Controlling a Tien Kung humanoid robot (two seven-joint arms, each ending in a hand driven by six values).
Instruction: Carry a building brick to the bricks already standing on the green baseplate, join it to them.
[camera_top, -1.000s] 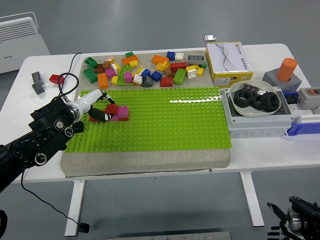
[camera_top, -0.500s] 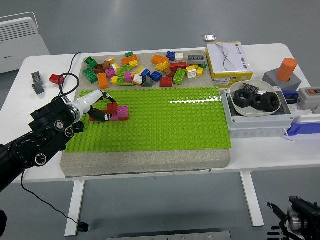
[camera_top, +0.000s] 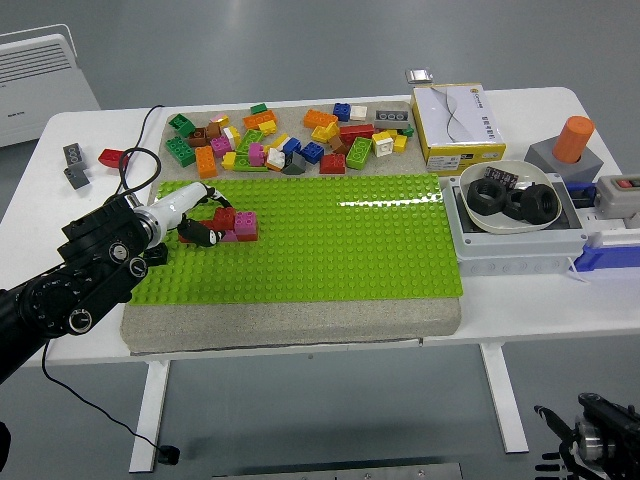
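Reaching over the green baseplate, I am seeing my left hand with fingers curled onto the red brick, which is sitting against the pink brick near the baseplate's left end on the bench.

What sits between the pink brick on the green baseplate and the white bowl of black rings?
Only bare baseplate studs lie between the pink brick and the bowl, as the head view shows.
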